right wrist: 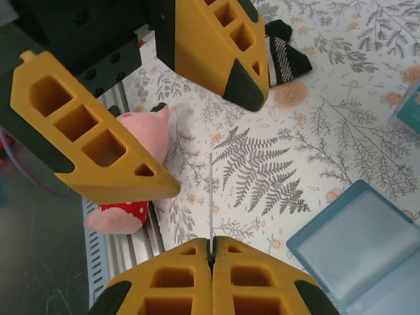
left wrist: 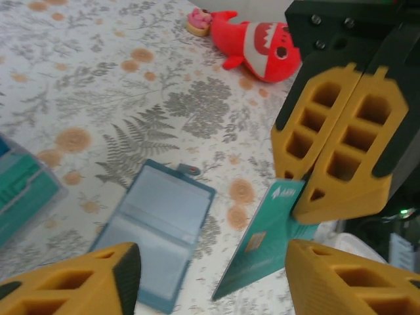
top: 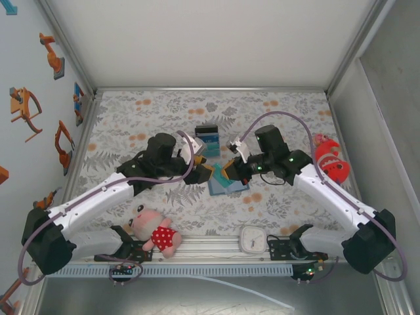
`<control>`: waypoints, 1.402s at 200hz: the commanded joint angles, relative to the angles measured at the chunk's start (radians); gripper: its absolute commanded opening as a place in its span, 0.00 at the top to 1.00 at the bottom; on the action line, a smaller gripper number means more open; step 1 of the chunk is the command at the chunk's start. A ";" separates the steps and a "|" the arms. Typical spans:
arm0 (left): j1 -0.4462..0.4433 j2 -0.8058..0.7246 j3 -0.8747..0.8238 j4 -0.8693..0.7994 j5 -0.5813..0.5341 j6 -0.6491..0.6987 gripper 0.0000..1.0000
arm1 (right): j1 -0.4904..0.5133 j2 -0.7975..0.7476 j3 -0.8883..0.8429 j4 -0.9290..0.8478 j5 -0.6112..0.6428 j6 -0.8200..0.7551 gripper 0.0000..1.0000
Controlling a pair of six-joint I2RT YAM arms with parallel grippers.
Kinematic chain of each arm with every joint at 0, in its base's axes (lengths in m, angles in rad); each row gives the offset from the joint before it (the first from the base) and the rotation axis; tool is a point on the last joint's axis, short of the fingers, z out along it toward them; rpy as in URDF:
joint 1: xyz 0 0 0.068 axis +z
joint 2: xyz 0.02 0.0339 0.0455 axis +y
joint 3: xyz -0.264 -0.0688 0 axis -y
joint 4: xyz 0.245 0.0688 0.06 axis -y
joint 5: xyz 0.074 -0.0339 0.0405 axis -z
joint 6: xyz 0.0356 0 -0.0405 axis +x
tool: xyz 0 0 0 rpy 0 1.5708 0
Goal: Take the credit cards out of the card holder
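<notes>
The card holder lies open and flat on the floral cloth, seen also in the left wrist view and the right wrist view. One teal credit card hangs above the cloth, pinched at its top corner by my right gripper, which is shut on it. The right wrist view shows this card edge-on, rising from my right gripper. My left gripper is open, its fingers standing either side of the card with gaps visible.
A red shark plush lies at the right. A pink doll and a white clock sit by the front rail. A clear box with teal contents stands behind the card holder. A striped sock lies nearby.
</notes>
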 commanded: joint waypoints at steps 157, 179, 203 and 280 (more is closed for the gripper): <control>-0.042 -0.051 -0.019 0.041 -0.049 0.005 1.00 | 0.009 -0.285 -0.130 0.192 0.419 0.125 0.52; -0.041 -0.130 -0.090 0.147 -0.163 -0.094 1.00 | 0.006 -0.396 -0.186 0.262 0.508 0.209 0.35; -0.041 -0.208 -0.172 0.286 -0.252 -0.205 1.00 | 0.004 -0.466 -0.253 0.363 0.500 0.332 0.27; -0.040 -0.264 -0.227 0.509 -0.192 -0.357 1.00 | 0.003 -0.318 -0.410 0.949 0.186 0.683 0.24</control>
